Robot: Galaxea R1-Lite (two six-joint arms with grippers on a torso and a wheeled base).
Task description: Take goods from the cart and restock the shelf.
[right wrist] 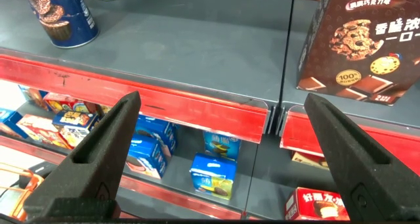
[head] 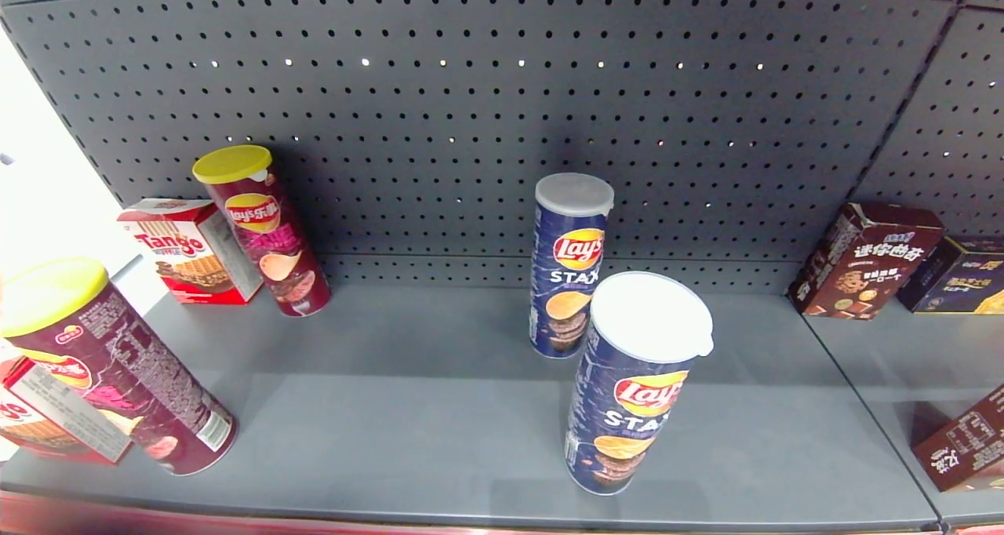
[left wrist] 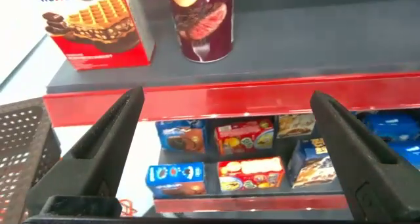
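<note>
Left wrist view: the left arm's jaws stand wide open and empty before the shelf's red front edge (left wrist: 223,96). The mesh cart (left wrist: 20,152) sits off that edge's end, nearest the left jaws, with its goods hidden.

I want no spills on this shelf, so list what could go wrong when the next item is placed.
The front blue can stands close to the shelf edge; a brushing arm could tip it off, or into the rear blue can.
The dark red can at front left also sits near the edge, crowded by a red box.
</note>
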